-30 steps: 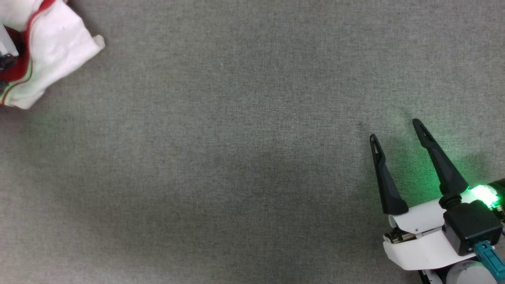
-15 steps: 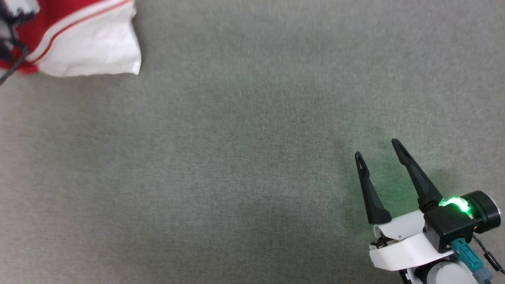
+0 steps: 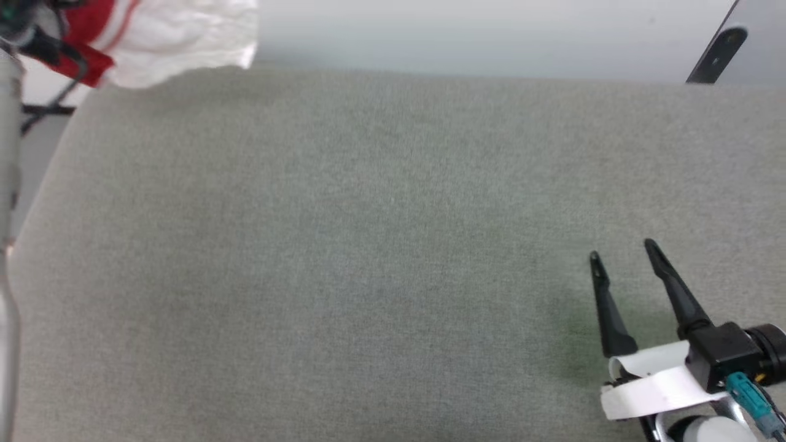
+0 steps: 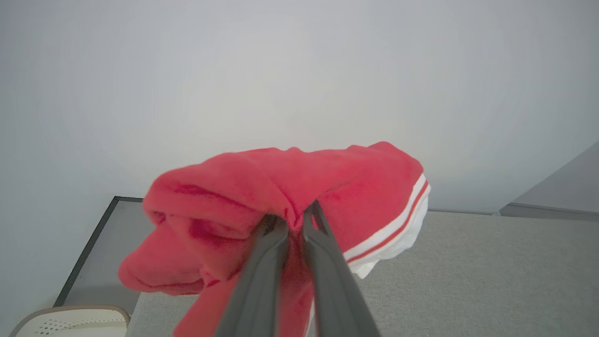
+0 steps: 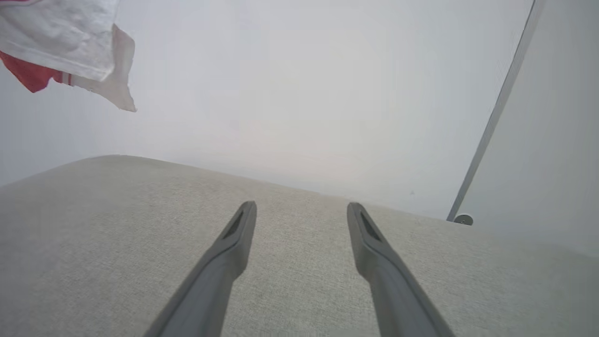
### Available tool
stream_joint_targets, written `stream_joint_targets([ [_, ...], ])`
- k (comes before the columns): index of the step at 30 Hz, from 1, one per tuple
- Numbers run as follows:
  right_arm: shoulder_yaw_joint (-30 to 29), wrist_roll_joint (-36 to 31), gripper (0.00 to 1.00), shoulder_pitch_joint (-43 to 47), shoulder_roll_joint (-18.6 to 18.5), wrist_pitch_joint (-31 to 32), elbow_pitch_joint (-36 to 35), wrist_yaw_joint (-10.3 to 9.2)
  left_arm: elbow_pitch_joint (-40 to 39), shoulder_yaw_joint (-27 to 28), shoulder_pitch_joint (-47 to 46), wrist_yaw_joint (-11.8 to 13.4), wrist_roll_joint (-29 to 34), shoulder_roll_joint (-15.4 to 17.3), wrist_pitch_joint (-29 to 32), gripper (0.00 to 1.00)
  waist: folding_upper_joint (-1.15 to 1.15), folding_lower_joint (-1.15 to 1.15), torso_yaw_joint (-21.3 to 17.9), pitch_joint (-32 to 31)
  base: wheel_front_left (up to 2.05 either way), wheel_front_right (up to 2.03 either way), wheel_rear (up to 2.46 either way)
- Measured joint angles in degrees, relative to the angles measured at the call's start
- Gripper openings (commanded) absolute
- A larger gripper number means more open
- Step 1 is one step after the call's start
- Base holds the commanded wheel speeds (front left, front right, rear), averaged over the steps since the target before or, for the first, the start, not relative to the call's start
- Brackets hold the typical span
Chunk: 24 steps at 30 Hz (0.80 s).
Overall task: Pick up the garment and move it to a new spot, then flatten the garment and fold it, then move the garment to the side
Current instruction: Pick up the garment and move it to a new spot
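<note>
Your left hand (image 4: 292,213) pinches the shirt (image 4: 290,178), bunched around it above the bench (image 3: 368,245), well apart from your spread, empty right hand (image 3: 622,248). Pickup looks done; placing, flattening, folding and moving aside remain.

From where I sit, the garment (image 3: 184,37) is chopped off by the head view's top-left corner. In the left wrist view the left gripper (image 4: 293,215) has its fingertips buried in a red fold, and the cloth runs off the bottom edge. There's a pale perforated thing (image 4: 70,322) cut off in that view's bottom-left corner, I can't tell what it is. Same for the blurry pale strip (image 3: 6,344) down the head view's left edge.
</note>
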Motion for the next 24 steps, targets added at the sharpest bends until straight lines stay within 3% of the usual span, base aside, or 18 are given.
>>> stream_joint_targets([
  [8, -6.1, -1.5, 1.0, 1.5, 0.0, -0.7, 2.4, 0.01, -3.5, -1.5, 5.5, -1.1, -0.8, -2.3, 0.0, 0.0, 0.0, 0.0, -3.2, -3.3, 0.0, 0.0, 0.0],
  [24, -16.3, -2.9, 1.0, 5.7, -0.3, -1.3, 2.5, 0.01, -15.8, -5.4, 15.2, -1.4, -4.2, -11.7, 4.2, 0.0, 0.0, 0.0, -15.0, -5.1, 0.0, 0.0, 0.0],
])
